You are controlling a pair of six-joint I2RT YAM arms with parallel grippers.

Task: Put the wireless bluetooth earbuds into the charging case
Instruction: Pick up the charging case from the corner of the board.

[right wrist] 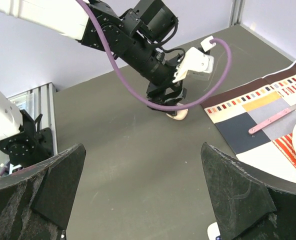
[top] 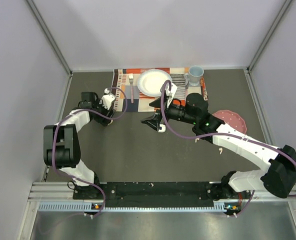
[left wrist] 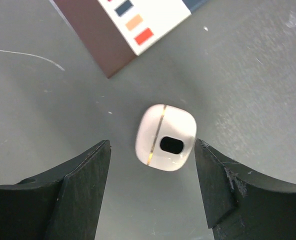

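Now the left claw (left wrist: 153, 145) points down beside the placemat (left wrist: 123, 30), jaws apart around the charging case (left wrist: 165, 137); the right claw (right wrist: 143, 150) hovers nearby, spread wide.

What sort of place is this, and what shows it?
Probably a robotics test cell: plain walls box in a dark table, left arm and right arm bolted at its edge, a placemat holding plate, fork, mug.
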